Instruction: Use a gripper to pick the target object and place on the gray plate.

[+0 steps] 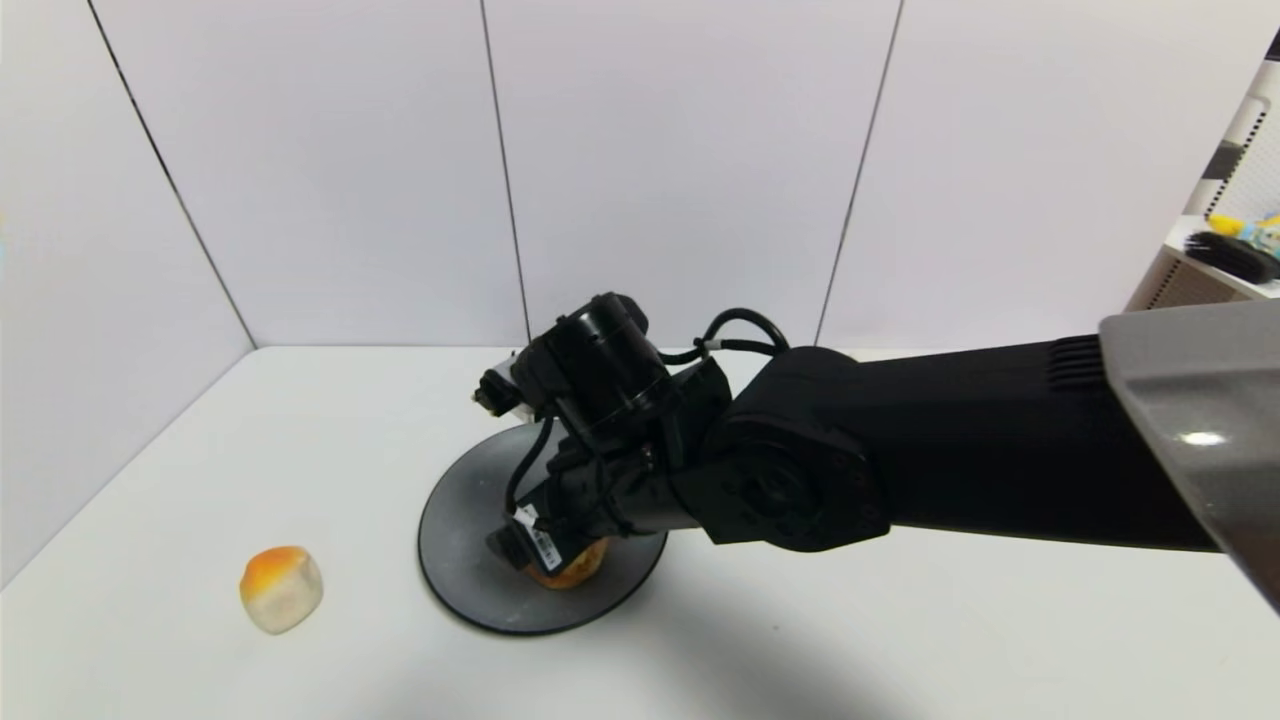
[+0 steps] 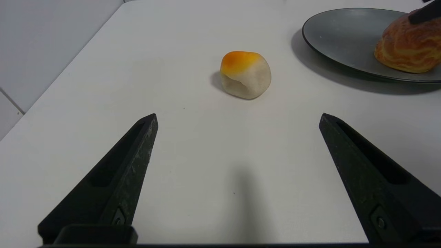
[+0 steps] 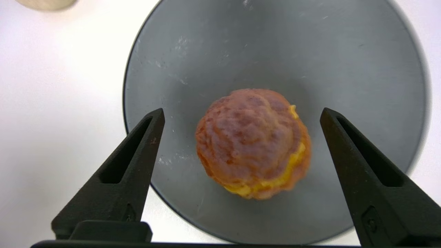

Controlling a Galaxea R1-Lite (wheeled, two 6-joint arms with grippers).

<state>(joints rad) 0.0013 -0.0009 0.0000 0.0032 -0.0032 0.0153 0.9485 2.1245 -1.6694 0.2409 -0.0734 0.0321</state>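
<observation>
A white surface boxed in by pale panelled walls carries everything here, with a cluttered shelf at the far right edge of the head view. On it the gray plate serves as the landmark: the right arm reaches across from the robot's right and hangs directly over the plate, hiding part of it. The cream puff sits on the plate, toward the rim nearest the robot, golden-brown with yellow filling showing at its split. The right pincer is poised above it with its jaws spread wide to either side of the pastry, neither finger touching the crust. Judged from this, the placing looks done and the release made; the step in hand is the retreat, best carried straight up so that neither finger clips the puff or nudges it toward the rim. A small pale bun with an orange top lies on the surface well apart from the plate, on the robot's left. The left pincer hovers low short of that bun, away from the plate, jaws apart and empty.
</observation>
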